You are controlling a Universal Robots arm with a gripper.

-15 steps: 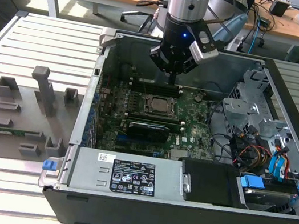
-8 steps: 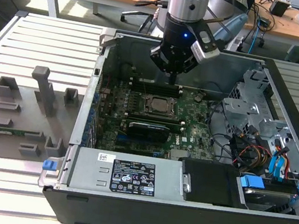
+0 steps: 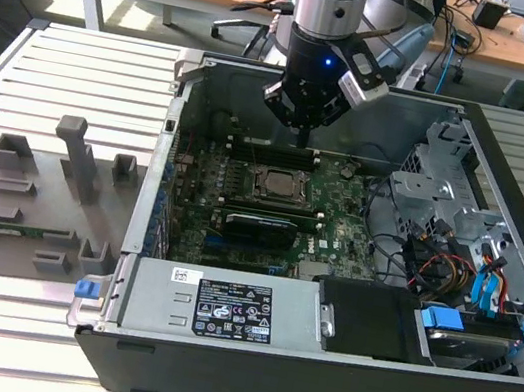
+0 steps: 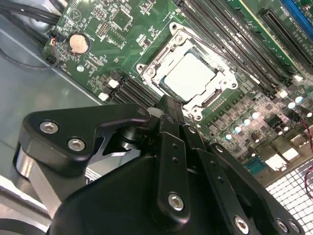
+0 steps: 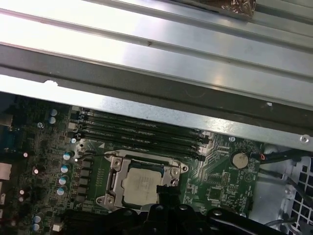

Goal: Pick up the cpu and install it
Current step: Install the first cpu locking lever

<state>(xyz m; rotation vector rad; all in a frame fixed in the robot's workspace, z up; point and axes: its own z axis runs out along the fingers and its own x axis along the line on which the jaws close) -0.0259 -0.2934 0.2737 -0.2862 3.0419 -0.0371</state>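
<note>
The cpu (image 3: 274,183), a flat square chip with a silvery-grey top, lies in the metal-framed socket of the green motherboard (image 3: 337,232) inside the open computer case (image 3: 185,101). Both wrist views show the cpu (image 4: 190,76) (image 5: 141,183) seated inside the socket frame. My gripper (image 3: 300,140) hangs over the board just behind the socket, a short way above it. Its black fingers meet at the tip (image 4: 168,104) (image 5: 165,190) with nothing between them, close to the cpu's edge.
A long black expansion card (image 3: 259,226) lies in front of the socket, and memory slots (image 5: 142,132) run behind it. The power supply (image 3: 222,306) fills the case's front, with drive bays and cables (image 3: 454,260) at the exterior view's right. A grey fixture (image 3: 37,207) stands on the slatted table at its left.
</note>
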